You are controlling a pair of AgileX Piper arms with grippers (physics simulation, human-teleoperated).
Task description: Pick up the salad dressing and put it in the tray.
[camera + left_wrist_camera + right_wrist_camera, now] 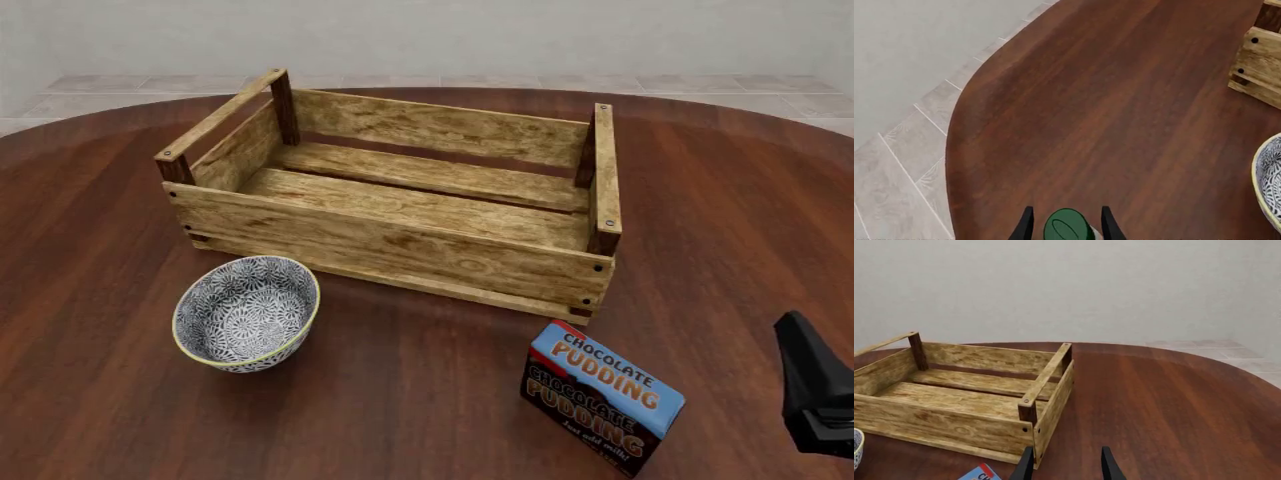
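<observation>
Only the dark green cap of the salad dressing (1068, 227) shows, low in the left wrist view, with a sliver of white bottle beside it. My left gripper (1067, 224) is open, one black finger on each side of the cap and a small gap to each. The bottle and the left arm are out of the front view. The tray (400, 245) is the large weathered wooden crate at the middle of the table; one corner (1258, 65) shows in the left wrist view. My right gripper (1066, 462) is open and holds nothing, near the crate's right end.
A patterned blue-white bowl (247, 312) sits in front of the crate's left end. A blue chocolate pudding box (601, 395) lies in front of its right end. The right arm's dark body (817, 392) stands at the right edge. The table's left rim (954, 150) borders tiled floor.
</observation>
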